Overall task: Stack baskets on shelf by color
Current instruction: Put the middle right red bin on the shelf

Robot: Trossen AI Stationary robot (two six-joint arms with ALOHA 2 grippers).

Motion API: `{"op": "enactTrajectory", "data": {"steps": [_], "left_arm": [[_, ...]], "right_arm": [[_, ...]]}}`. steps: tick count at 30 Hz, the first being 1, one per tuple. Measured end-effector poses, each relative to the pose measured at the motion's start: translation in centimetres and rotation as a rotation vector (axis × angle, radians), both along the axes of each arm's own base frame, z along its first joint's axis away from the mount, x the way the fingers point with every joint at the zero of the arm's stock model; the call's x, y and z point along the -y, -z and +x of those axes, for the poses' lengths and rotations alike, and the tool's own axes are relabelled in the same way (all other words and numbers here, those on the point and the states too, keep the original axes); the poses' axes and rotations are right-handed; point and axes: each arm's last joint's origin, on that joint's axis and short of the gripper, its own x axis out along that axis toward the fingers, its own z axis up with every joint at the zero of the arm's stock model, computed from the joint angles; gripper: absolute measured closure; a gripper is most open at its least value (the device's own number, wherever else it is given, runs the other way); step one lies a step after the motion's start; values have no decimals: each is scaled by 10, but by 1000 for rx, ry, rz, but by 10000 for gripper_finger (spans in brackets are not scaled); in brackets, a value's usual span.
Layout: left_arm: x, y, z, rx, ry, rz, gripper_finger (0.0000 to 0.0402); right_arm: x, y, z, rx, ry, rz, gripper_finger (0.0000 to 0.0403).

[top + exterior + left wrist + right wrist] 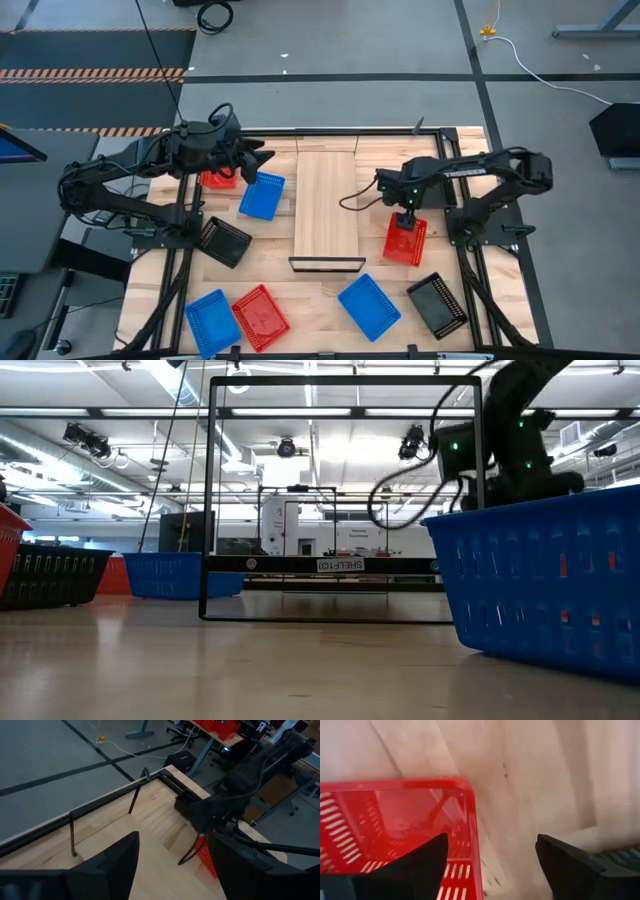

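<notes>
The right gripper [490,865] hung with its fingers spread wide over the corner of a red basket [404,240], one finger above the mesh floor inside and the other outside the rim over bare wood; nothing was gripped. That basket lay on the table [270,252] just to the right of the shelf [327,208], whose long light board carried nothing. The left gripper [262,154] was raised at the far left of the table with its fingers also apart and empty, above a second red basket [216,180] and beside a blue basket [262,197]. A black basket [224,241] sat nearer the front on the left. Along the front lay a blue tray [212,321], a red tray [261,316], another blue one [369,305] and a black tray [437,304]. In the low view, whether the right gripper touched the rim could not be told.
</notes>
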Motion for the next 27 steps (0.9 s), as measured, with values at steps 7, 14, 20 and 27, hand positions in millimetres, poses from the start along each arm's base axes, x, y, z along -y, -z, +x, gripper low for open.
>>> {"op": "enactTrajectory", "data": {"steps": [7, 14, 20, 27], "left_arm": [[0, 0, 0, 5, -9, -19, 158], [0, 1, 0, 0, -7, -17, 171], [9, 7, -2, -69, 35, -23, 182], [15, 9, -2, -94, 65, -23, 193]], "right_arm": [[1, 11, -1, -27, -5, -2, 159], [-1, 2, -4, 22, -43, 2, 317], [0, -5, -10, 5, 21, 30, 384], [10, -54, -8, 68, 204, 83, 393]]}}
